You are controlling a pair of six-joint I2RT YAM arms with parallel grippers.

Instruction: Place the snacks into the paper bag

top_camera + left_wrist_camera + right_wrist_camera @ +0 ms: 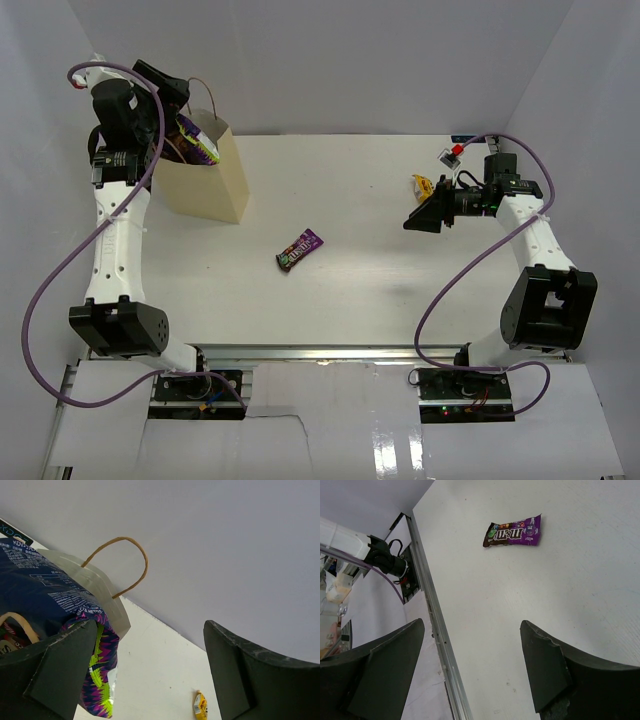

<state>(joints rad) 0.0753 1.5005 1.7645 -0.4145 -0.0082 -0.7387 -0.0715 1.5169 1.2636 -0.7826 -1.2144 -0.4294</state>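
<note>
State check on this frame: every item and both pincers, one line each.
paper bag: upright, open, holding snacks
dark-blue chip bag: inside the bag
purple-pink pouch: poking out of the bag
purple candy packet: lying flat, outside the bag
yellow packet: outside the bag
left pincer: open, empty
right pincer: open, empty

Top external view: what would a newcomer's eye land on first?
The cream paper bag at far left, crammed with a dark-blue chip bag and a purple-pink pouch, the open left hand at its mouth. A purple M&M's packet lies alone mid-table, and a yellow packet sits near the open right hand.
</note>
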